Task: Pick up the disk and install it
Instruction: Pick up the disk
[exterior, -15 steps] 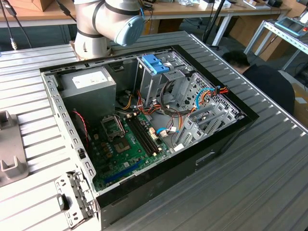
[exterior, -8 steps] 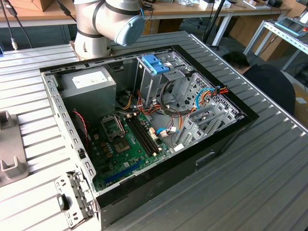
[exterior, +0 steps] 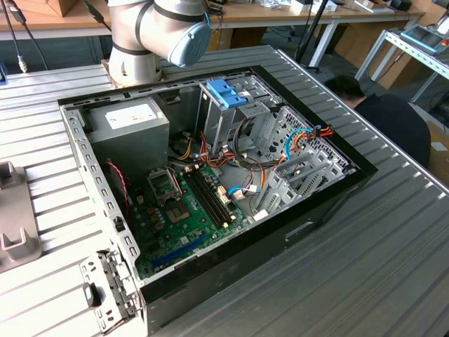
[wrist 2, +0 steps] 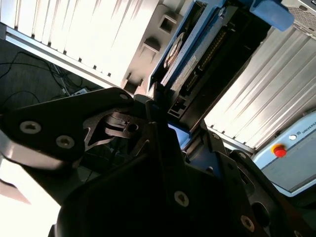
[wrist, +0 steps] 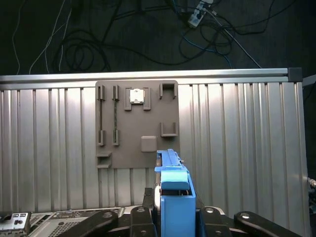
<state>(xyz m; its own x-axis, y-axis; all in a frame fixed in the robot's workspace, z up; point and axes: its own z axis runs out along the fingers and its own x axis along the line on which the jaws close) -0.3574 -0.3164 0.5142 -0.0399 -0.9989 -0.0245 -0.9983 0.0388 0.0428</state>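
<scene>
1. one gripper point(wrist: 173, 211), its fingers clamped from both sides on the disk point(wrist: 173, 185). in the first wrist view the light blue carrier stands on edge between them, lifted clear above the table.
2. held on edge like this, i judge, the disk is gripped across its flat faces so a narrow end can lead into a slot.
3. below the disk, a grey fixture plate point(wrist: 136, 123) lies flat on the ribbed aluminium table point(wrist: 237, 148). one of its pockets holds a small square silvery part point(wrist: 137, 96).
4. in the exterior view the open computer case point(exterior: 309, 225) lies on its side on a ribbed metal table, motherboard point(exterior: 189, 210) facing up. its drive cage point(exterior: 224, 126) carries a blue latch point(exterior: 226, 91) on top.
5. the install is not yet done, i judge, since the disk is in the gripper's hold over the plate.
6. beyond the table edge is dark floor with loose cables point(wrist: 98, 44). wooden benches point(exterior: 280, 14) stand behind the arm point(exterior: 154, 35).
</scene>
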